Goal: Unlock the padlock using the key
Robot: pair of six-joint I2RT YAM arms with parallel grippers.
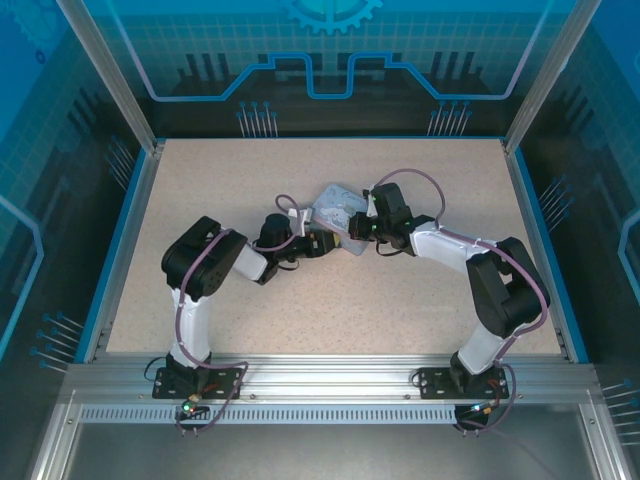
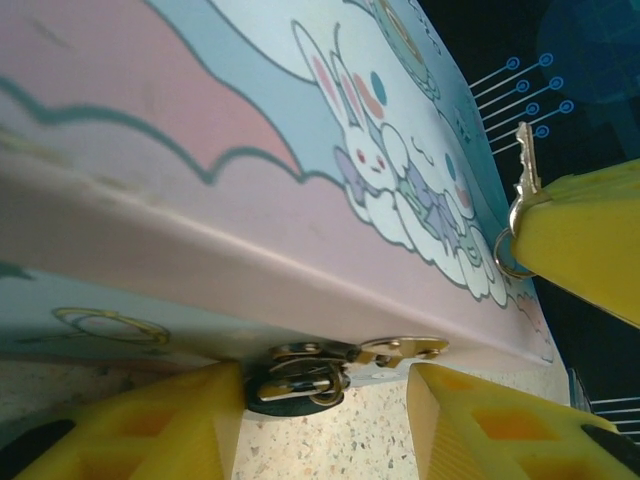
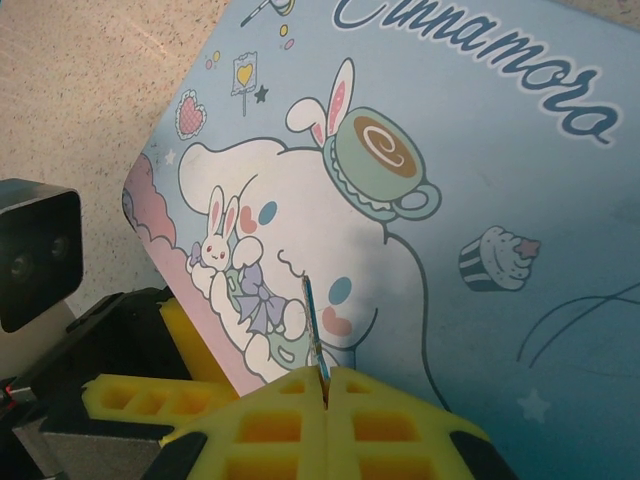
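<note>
At front edge of tin [image 2: 150, 240], padlock [image 2: 292, 383] sits inside left gripper [image 2: 328, 400], jaws spread, not clamped. Right gripper [image 3: 325, 378] pinches key [image 3: 312, 325], blade standing out over the lid [image 3: 480, 200], well apart from padlock. Judgement: key must swing down toward the lock; right arm does it.

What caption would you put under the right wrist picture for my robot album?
Right pincer pinches the tiny key in front of the pale blue cartoon tin.

A speckled beige table [image 1: 300, 320] has blue trim [image 1: 119, 240] along its sides. Behind it stands a teal circuit-patterned wall [image 1: 330, 60]. Aluminium rails [image 1: 330, 372] run along its near edge.
</note>
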